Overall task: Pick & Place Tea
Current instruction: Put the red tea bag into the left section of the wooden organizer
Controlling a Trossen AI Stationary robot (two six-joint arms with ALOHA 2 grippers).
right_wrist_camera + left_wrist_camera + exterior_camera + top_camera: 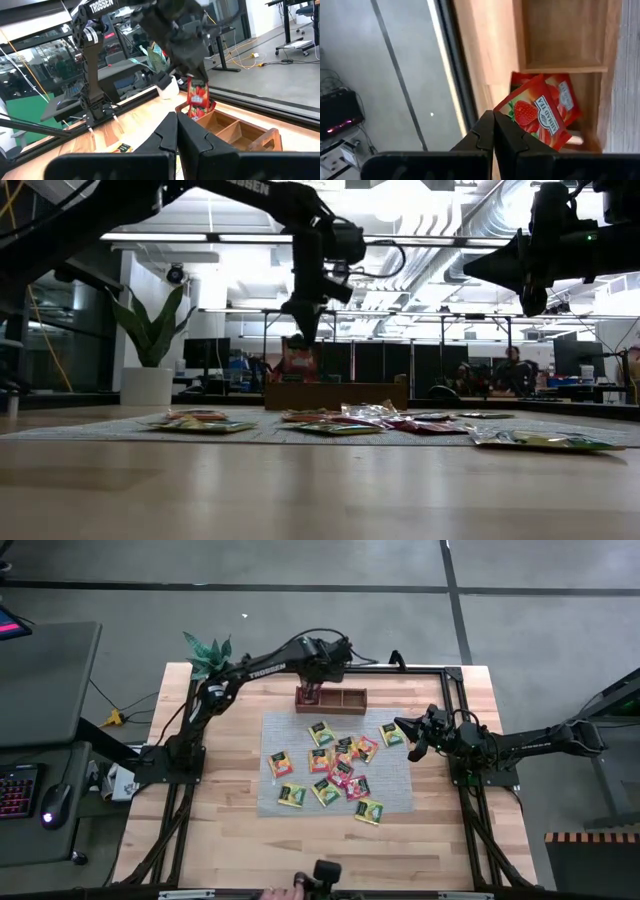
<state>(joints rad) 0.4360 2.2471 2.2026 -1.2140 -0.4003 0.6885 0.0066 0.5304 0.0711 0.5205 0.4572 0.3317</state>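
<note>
Left gripper [311,690] at 12 o'clock, clamped on red sachet [537,116] hanging upright over tray [345,700]; right gripper [412,741] at 3 o'clock, fingers together.

My left arm reaches across the far side of the bench, wrist pitched straight down, left gripper [311,690] raised well above the surface, jaws pinched shut on a red strawberry tea sachet [538,116] at its corner. My right arm is stretched in from the right side, right gripper [409,737] held high, jaws closed, empty.
</note>
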